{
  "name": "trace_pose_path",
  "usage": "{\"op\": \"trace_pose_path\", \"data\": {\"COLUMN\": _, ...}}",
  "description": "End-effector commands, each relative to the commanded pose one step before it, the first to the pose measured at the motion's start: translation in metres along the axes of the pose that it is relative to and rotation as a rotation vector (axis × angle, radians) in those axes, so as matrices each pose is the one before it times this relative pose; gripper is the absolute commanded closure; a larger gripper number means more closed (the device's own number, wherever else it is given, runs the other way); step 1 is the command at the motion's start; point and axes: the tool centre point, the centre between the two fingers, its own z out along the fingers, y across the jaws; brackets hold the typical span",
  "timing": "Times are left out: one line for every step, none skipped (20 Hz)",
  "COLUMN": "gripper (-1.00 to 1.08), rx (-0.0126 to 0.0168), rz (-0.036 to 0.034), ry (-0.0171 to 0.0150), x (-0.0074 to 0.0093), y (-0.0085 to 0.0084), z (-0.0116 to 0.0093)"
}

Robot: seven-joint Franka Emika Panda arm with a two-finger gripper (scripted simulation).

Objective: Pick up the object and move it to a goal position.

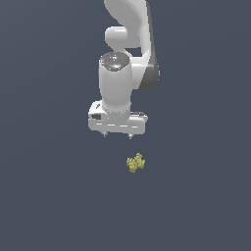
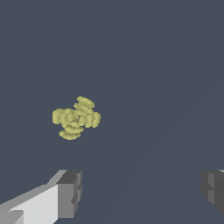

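We see a white robot arm (image 1: pixel 128 54) reaching down over a plain dark blue-grey surface (image 1: pixel 44 196) that fills both views; no table edge or corner shows in either picture, so we cannot place anything against one. At the arm's end hangs the gripper (image 1: pixel 117 135), pointing straight down, with two short fingertips showing beneath its broad white body.

The object (image 1: pixel 136 163) — a tiny, knobbly yellow-green cluster, far smaller than the gripper — lies alone on the surface. In the exterior view it sits below the gripper in the picture and a little toward the exterior view's right, near it but not touching. Nothing else lies around it.

In the wrist view we look down past the two dark grey fingers (image 2: pixel 69 193), one at each side of the frame with a broad gap between them. The jaws stand wide apart and hold nothing. The object (image 2: pixel 76 118) appears ahead of the fingers and closer to one of them, not centred in the gap.

We judge the task to be at its start — the object is not grasped or lifted, and it seems the gripper is not lined up over it. Aligning, descending, closing, lifting and carrying all remain. No goal marker is visible in either view.
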Motion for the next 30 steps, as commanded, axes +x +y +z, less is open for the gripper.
{"op": "trace_pose_path", "data": {"gripper": -0.92, "rx": 0.00052, "rz": 0.0123, "ry": -0.00105, "x": 0.0006, "y": -0.00097, "z": 0.00114}}
{"op": "trace_pose_path", "data": {"gripper": -0.92, "rx": 0.00038, "rz": 0.00784, "ry": -0.00056, "x": 0.0004, "y": -0.00058, "z": 0.00065}}
{"op": "trace_pose_path", "data": {"gripper": -0.92, "rx": 0.00043, "rz": 0.00876, "ry": -0.00063, "x": 0.00043, "y": -0.00064, "z": 0.00073}}
{"op": "trace_pose_path", "data": {"gripper": -0.92, "rx": 0.00045, "rz": 0.00957, "ry": -0.00069, "x": 0.00047, "y": -0.00072, "z": 0.0008}}
{"op": "trace_pose_path", "data": {"gripper": -0.92, "rx": 0.00046, "rz": 0.01023, "ry": -0.00074, "x": 0.00049, "y": -0.00076, "z": 0.00085}}
{"op": "trace_pose_path", "data": {"gripper": -0.92, "rx": 0.00045, "rz": 0.01093, "ry": -0.00079, "x": 0.00052, "y": -0.00082, "z": 0.00092}}
{"op": "trace_pose_path", "data": {"gripper": -0.92, "rx": 0.00047, "rz": 0.0121, "ry": -0.00087, "x": 0.00056, "y": -0.0009, "z": 0.00102}}
{"op": "trace_pose_path", "data": {"gripper": -0.92, "rx": 0.00048, "rz": 0.01317, "ry": -0.00096, "x": 0.0006, "y": -0.00098, "z": 0.00111}}
{"op": "trace_pose_path", "data": {"gripper": -0.92, "rx": 0.00051, "rz": 0.01435, "ry": -0.00105, "x": 0.00063, "y": -0.00109, "z": 0.00122}}
{"op": "trace_pose_path", "data": {"gripper": -0.92, "rx": 0.00053, "rz": 0.01549, "ry": -0.00114, "x": 0.00066, "y": -0.0012, "z": 0.00132}}
{"op": "trace_pose_path", "data": {"gripper": -0.92, "rx": 0.00053, "rz": 0.01662, "ry": -0.00123, "x": 0.00068, "y": -0.00129, "z": 0.00142}}
{"op": "trace_pose_path", "data": {"gripper": -0.92, "rx": 0.00053, "rz": 0.01777, "ry": -0.00131, "x": 0.00069, "y": -0.0014, "z": 0.00152}}
{"op": "trace_pose_path", "data": {"gripper": -0.92, "rx": 0.00051, "rz": 0.01896, "ry": -0.00141, "x": 0.00071, "y": -0.00151, "z": 0.00163}}
{"op": "trace_pose_path", "data": {"gripper": -0.92, "rx": 0.00049, "rz": 0.02019, "ry": -0.0015, "x": 0.00071, "y": -0.00163, "z": 0.00174}}
{"op": "trace_pose_path", "data": {"gripper": -0.92, "rx": 0.00047, "rz": 0.02144, "ry": -0.00159, "x": 0.00071, "y": -0.00174, "z": 0.00186}}
{"op": "trace_pose_path", "data": {"gripper": -0.92, "rx": 0.00043, "rz": 0.02267, "ry": -0.00168, "x": 0.0007, "y": -0.00186, "z": 0.00198}}
{"op": "trace_pose_path", "data": {"gripper": -0.92, "rx": 0.00038, "rz": 0.02392, "ry": -0.00177, "x": 0.00068, "y": -0.00199, "z": 0.0021}}
{"op": "trace_pose_path", "data": {"gripper": -0.92, "rx": 0.00032, "rz": 0.02484, "ry": -0.00183, "x": 0.00064, "y": -0.00209, "z": 0.00219}}
{"op": "trace_pose_path", "data": {"gripper": -0.92, "rx": 0.00024, "rz": 0.02502, "ry": -0.00184, "x": 0.00058, "y": -0.00212, "z": 0.00221}}
{"op": "trace_pose_path", "data": {"gripper": -0.92, "rx": 0.00016, "rz": 0.02499, "ry": -0.00182, "x": 0.00051, "y": -0.00214, "z": 0.00222}}
{"op": "trace_pose_path", "data": {"gripper": -0.92, "rx": 0.00008, "rz": 0.02497, "ry": -0.0018, "x": 0.00044, "y": -0.00215, "z": 0.00223}}
{"op": "trace_pose_path", "data": {"gripper": -0.92, "rx": 0.00001, "rz": 0.02495, "ry": -0.00178, "x": 0.00037, "y": -0.00216, "z": 0.00224}}
{"op": "trace_pose_path", "data": {"gripper": -0.92, "rx": -0.00007, "rz": 0.02492, "ry": -0.00176, "x": 0.0003, "y": -0.00218, "z": 0.00225}}
{"op": "trace_pose_path", "data": {"gripper": -0.92, "rx": -0.00014, "rz": 0.02489, "ry": -0.00173, "x": 0.00022, "y": -0.00219, "z": 0.00226}}
{"op": "trace_pose_path", "data": {"gripper": -0.92, "rx": -0.00021, "rz": 0.02488, "ry": -0.00171, "x": 0.00016, "y": -0.00219, "z": 0.00227}}
{"op": "trace_pose_path", "data": {"gripper": -0.92, "rx": -0.00028, "rz": 0.02485, "ry": -0.00167, "x": 0.00008, "y": -0.00219, "z": 0.00228}}
{"op": "trace_pose_path", "data": {"gripper": -0.92, "rx": -0.00035, "rz": 0.02483, "ry": -0.00164, "x": 0.00001, "y": -0.00219, "z": 0.00228}}
{"op": "trace_pose_path", "data": {"gripper": -0.92, "rx": -0.00042, "rz": 0.02481, "ry": -0.00161, "x": -0.00006, "y": -0.00219, "z": 0.00229}}
{"op": "trace_pose_path", "data": {"gripper": -0.92, "rx": -0.00048, "rz": 0.02478, "ry": -0.00157, "x": -0.00013, "y": -0.00219, "z": 0.0023}}
{"op": "trace_pose_path", "data": {"gripper": -0.92, "rx": -0.00054, "rz": 0.02475, "ry": -0.00153, "x": -0.00021, "y": -0.00218, "z": 0.00231}}
